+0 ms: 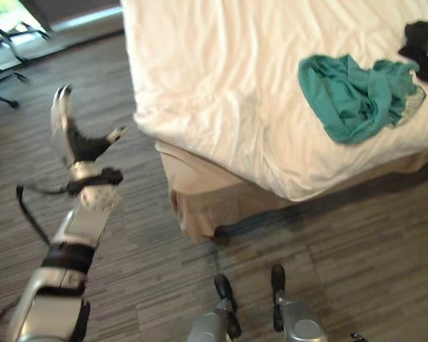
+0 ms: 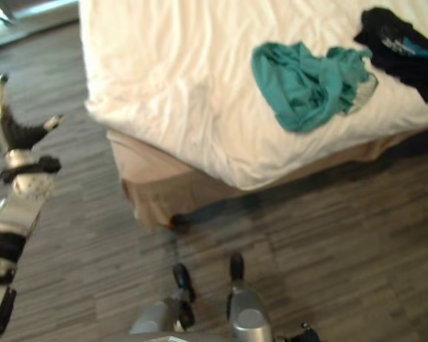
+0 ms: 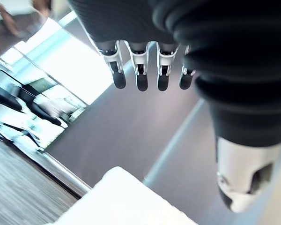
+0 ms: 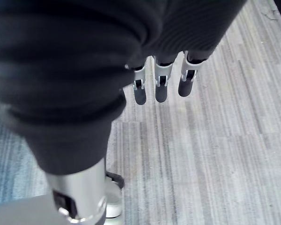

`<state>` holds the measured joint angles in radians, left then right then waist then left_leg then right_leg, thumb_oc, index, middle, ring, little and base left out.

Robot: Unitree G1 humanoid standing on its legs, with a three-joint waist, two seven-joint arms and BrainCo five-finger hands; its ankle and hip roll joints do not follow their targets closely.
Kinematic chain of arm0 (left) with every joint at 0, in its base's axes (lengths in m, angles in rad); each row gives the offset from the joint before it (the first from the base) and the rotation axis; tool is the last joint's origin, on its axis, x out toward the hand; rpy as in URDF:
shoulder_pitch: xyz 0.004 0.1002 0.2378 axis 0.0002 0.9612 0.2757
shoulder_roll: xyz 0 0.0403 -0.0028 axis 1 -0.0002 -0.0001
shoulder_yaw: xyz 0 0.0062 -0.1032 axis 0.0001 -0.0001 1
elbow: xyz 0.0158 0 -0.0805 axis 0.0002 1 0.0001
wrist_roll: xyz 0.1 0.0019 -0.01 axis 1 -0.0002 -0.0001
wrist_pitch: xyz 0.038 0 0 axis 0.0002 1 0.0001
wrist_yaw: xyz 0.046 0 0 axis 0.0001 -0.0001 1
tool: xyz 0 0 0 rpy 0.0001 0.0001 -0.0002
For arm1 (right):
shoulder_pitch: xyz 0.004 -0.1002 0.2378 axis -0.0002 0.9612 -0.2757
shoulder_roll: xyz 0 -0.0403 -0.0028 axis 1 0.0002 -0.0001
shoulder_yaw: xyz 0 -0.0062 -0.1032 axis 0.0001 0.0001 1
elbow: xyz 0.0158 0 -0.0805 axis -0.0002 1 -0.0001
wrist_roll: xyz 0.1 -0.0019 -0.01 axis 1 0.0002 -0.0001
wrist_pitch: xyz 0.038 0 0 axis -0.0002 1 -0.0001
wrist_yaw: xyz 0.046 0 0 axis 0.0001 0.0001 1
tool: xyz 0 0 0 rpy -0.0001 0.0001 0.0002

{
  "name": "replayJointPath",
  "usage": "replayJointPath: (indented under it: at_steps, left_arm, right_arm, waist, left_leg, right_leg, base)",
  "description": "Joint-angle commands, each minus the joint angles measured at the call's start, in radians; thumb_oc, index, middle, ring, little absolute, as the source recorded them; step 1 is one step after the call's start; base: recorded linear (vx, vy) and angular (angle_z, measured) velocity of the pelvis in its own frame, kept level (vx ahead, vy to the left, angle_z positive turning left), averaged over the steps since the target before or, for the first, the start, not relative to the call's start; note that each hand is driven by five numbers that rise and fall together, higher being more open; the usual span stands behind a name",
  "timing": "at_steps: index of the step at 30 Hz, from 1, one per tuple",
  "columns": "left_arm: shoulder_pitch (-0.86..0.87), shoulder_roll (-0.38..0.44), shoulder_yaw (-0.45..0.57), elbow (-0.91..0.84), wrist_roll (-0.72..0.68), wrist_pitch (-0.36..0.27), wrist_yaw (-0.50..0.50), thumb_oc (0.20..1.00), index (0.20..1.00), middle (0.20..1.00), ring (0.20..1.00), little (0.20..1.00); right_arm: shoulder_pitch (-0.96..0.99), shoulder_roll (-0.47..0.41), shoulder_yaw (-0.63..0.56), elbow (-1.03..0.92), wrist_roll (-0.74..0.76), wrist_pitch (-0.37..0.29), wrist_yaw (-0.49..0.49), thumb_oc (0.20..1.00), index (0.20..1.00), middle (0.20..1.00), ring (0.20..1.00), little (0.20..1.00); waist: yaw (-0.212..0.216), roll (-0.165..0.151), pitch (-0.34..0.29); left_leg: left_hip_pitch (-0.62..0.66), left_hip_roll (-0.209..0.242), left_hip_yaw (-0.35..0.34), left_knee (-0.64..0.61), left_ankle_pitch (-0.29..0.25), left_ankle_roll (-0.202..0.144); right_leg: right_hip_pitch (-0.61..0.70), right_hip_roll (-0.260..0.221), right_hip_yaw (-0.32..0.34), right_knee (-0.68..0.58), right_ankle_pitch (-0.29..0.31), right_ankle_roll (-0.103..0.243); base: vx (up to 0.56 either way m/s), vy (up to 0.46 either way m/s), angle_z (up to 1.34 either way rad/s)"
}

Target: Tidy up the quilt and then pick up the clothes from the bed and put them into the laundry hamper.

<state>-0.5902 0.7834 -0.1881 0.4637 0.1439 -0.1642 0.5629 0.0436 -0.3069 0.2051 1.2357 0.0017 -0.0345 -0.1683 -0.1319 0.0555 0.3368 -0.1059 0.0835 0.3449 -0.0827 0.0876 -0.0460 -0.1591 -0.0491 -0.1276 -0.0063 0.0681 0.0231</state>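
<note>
Left eye view: your left hand [image 1: 75, 135] is raised over the wood floor [image 1: 128, 285], well apart from the bed's near corner, fingers straight and thumb stuck out to the side, holding nothing. The bed [image 1: 200, 192] fills the upper right, w/ the white quilt [image 1: 221, 85] spread over it, creased, its edge hanging over the tan bed base at the corner. A teal garment [image 1: 353, 96] lies bunched on the quilt near the bed's near edge. A black garment [image 1: 422, 46] sits beside it, farther up the bed, at the view's right edge; can't tell if the two touch.

Right eye view: same scene. Teal garment [image 2: 307, 82] crumpled near the quilt's [image 2: 164, 78] near edge, black garment [image 2: 399, 46] just beyond it. Your left hand [image 2: 14, 128] shows at the far left over the floor, fingers straight.

Left wrist view: your left hand [image 3: 140, 70] has its fingers [image 3: 142, 79] hanging relaxed in a row, thumb [image 3: 243, 183] apart, nothing between them. Past them a corner of white bedding [image 3: 126, 201], a grey wall and a bright window.

Right wrist view: your right hand [image 4: 159, 84] hangs over the striped wood floor [image 4: 215, 154], fingers relaxed, thumb [image 4: 79, 197] apart, empty.
</note>
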Motion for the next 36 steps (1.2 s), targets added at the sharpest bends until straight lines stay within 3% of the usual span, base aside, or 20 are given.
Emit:
replayJointPath:
  at_steps: [1, 10, 11, 12, 15, 17, 19, 21, 22, 23, 25, 30, 31, 32, 36]
  left_arm:
    - [-0.258, 0.056, -0.161, 0.149, 0.166, 0.057, -0.017, 1.0, 1.0, 1.0, 1.0, 1.0]
    - [-0.505, 0.068, -0.437, 0.338, 0.341, 0.099, -0.038, 1.0, 1.0, 1.0, 1.0, 1.0]
    - [-0.533, 0.057, -0.515, 0.379, 0.417, 0.113, -0.057, 0.385, 0.385, 0.385, 0.385, 0.385]
    - [-0.535, 0.056, -0.517, 0.38, 0.417, 0.113, -0.057, 0.2, 0.2, 0.2, 0.2, 0.2]
    - [-0.531, 0.032, -0.631, 0.395, 0.529, 0.102, -0.137, 0.2, 0.2, 0.2, 0.2, 0.2]
    - [-0.471, -0.01, -0.644, 0.43, 0.549, 0.096, -0.186, 0.2, 0.2, 0.2, 0.2, 0.2]
    - [-0.336, -0.06, -0.59, 0.435, 0.525, 0.094, -0.221, 0.2, 0.2, 0.2, 0.2, 0.2]
    - [-0.153, -0.142, -0.45, 0.474, 0.435, 0.101, -0.21, 0.2, 0.2, 0.2, 0.2, 0.2]
    - [-0.153, -0.142, -0.45, 0.474, 0.435, 0.101, -0.21, 0.2, 0.2, 0.2, 0.2, 0.2]
    - [0.054, -0.233, -0.279, 0.579, 0.319, 0.128, -0.178, 1.0, 1.0, 1.0, 1.0, 1.0]
    - [0.204, -0.255, -0.186, 0.668, 0.289, 0.145, -0.174, 1.0, 1.0, 1.0, 1.0, 1.0]
    - [0.513, -0.27, 0.041, 0.757, 0.229, 0.157, -0.175, 1.0, 1.0, 1.0, 1.0, 1.0]
    - [0.551, -0.277, 0.046, 0.769, 0.238, 0.156, -0.186, 1.0, 1.0, 1.0, 1.0, 1.0]
    - [0.585, -0.286, 0.045, 0.778, 0.255, 0.156, -0.201, 1.0, 1.0, 1.0, 1.0, 1.0]
    - [0.638, -0.317, 0.013, 0.799, 0.288, 0.162, -0.239, 1.0, 1.0, 1.0, 1.0, 1.0]
  right_arm:
    - [-0.051, -0.008, 0.046, 0.014, 0.023, 0.002, 0.0, 1.0, 1.0, 1.0, 1.0, 1.0]
    - [-0.085, -0.006, 0.102, 0.008, 0.058, -0.027, -0.005, 1.0, 1.0, 1.0, 1.0, 1.0]
    - [-0.086, -0.01, 0.11, 0.021, 0.054, -0.031, -0.007, 1.0, 1.0, 1.0, 1.0, 1.0]
    - [-0.086, -0.009, 0.109, 0.021, 0.054, -0.032, -0.007, 1.0, 1.0, 1.0, 1.0, 1.0]
    - [-0.088, -0.025, 0.108, 0.035, 0.046, -0.03, -0.007, 1.0, 1.0, 1.0, 1.0, 1.0]
    - [-0.093, -0.036, 0.101, 0.039, 0.043, -0.027, -0.008, 1.0, 1.0, 1.0, 1.0, 1.0]
    - [-0.101, -0.047, 0.07, 0.041, 0.052, -0.022, -0.018, 1.0, 1.0, 1.0, 1.0, 1.0]
    - [-0.107, -0.049, 0.046, 0.021, 0.063, -0.02, -0.03, 1.0, 1.0, 1.0, 1.0, 1.0]
    - [-0.107, -0.049, 0.046, 0.021, 0.063, -0.02, -0.03, 1.0, 1.0, 1.0, 1.0, 1.0]
    - [-0.121, -0.046, 0.048, -0.047, 0.05, -0.024, -0.042, 1.0, 1.0, 1.0, 1.0, 1.0]
    - [-0.126, -0.069, 0.058, -0.16, 0.011, -0.034, -0.048, 1.0, 1.0, 1.0, 1.0, 1.0]
    - [-0.11, -0.238, 0.057, -0.677, -0.068, -0.095, -0.006, 1.0, 1.0, 1.0, 1.0, 1.0]
    - [-0.124, -0.27, 0.056, -0.755, -0.074, -0.108, 0.0, 0.282, 0.282, 0.282, 0.282, 0.282]
    - [-0.142, -0.304, 0.05, -0.826, -0.076, -0.116, 0.01, 0.2, 0.2, 0.2, 0.2, 0.2]
    - [-0.349, -0.388, 0.101, -0.975, -0.044, -0.145, 0.019, 0.2, 0.2, 0.2, 0.2, 0.2]
  waist:
    - [-0.064, -0.07, 0.049]
    - [-0.103, -0.087, 0.088]
    - [-0.108, -0.081, 0.087]
    - [-0.107, -0.081, 0.088]
    - [-0.111, -0.065, 0.085]
    - [-0.112, -0.054, 0.078]
    - [-0.107, -0.04, 0.059]
    - [-0.1, -0.031, 0.037]
    - [-0.101, -0.031, 0.037]
    - [-0.082, -0.033, 0.013]
    - [-0.062, -0.037, -0.011]
    - [-0.006, -0.055, -0.054]
    - [0.004, -0.059, -0.058]
    - [0.013, -0.062, -0.062]
    - [0.066, -0.079, -0.034]
  left_leg:
    - [0.042, 0.037, 0.039, 0.063, -0.089, -0.065]
    - [-0.061, 0.069, 0.073, 0.125, -0.094, -0.071]
    - [-0.06, 0.071, 0.076, 0.13, -0.097, -0.073]
    - [-0.06, 0.071, 0.076, 0.13, -0.097, -0.073]
    - [-0.03, 0.066, 0.075, 0.121, -0.101, -0.074]
    - [0.003, 0.059, 0.076, 0.111, -0.104, -0.072]
    - [0.049, 0.05, 0.076, 0.096, -0.111, -0.07]
    - [0.093, 0.041, 0.067, 0.082, -0.116, -0.067]
    - [0.093, 0.041, 0.067, 0.082, -0.116, -0.067]
    - [0.13, 0.033, 0.052, 0.071, -0.12, -0.063]
    - [0.159, 0.027, 0.044, 0.062, -0.123, -0.061]
    - [0.213, 0.025, 0.031, 0.039, -0.124, -0.058]
    - [0.214, 0.025, 0.029, 0.038, -0.124, -0.057]
    - [0.209, 0.027, 0.028, 0.037, -0.12, -0.057]
    - [0.164, 0.03, 0.009, 0.052, -0.114, -0.053]
  right_leg:
    - [-0.056, -0.073, 0.065, 0.066, -0.099, 0.129]
    - [-0.176, -0.07, 0.084, 0.109, -0.091, 0.138]
    - [-0.174, -0.069, 0.083, 0.111, -0.094, 0.139]
    - [-0.173, -0.069, 0.083, 0.111, -0.094, 0.139]
    - [-0.146, -0.068, 0.08, 0.108, -0.101, 0.141]
    - [-0.119, -0.066, 0.078, 0.103, -0.106, 0.14]
    - [-0.072, -0.067, 0.077, 0.097, -0.115, 0.135]
    - [-0.024, -0.067, 0.074, 0.088, -0.12, 0.128]
    - [-0.024, -0.067, 0.074, 0.088, -0.12, 0.128]
    - [0.02, -0.067, 0.07, 0.078, -0.127, 0.117]
    - [0.053, -0.065, 0.069, 0.074, -0.134, 0.11]
    - [0.119, -0.064, 0.048, 0.067, -0.158, 0.104]
    - [0.123, -0.066, 0.044, 0.066, -0.158, 0.104]
    - [0.12, -0.066, 0.041, 0.063, -0.156, 0.104]
    - [0.086, -0.069, 0.036, 0.069, -0.151, 0.106]
  base:
    - [-0.04, 0.023, -0.34]
    - [-0.02, -0.004, -0.28]
    - [0.03, 0.008, -0.13]
    - [0.03, 0.013, -0.06]
    - [0.03, 0.021, 0.02]
    - [0.06, 0.042, 0.07]
    - [0.11, 0.051, 0.06]
    - [0.09, 0.02, -0.01]
    - [0.08, -0.015, 0.0]
    - [0.06, -0.02, 0.02]
    - [0.08, -0.014, 0.06]
    - [0.07, -0.003, 0.18]
    - [0.02, 0.001, 0.31]
    - [-0.02, 0.012, 0.24]
    - [-0.1, -0.009, 0.27]
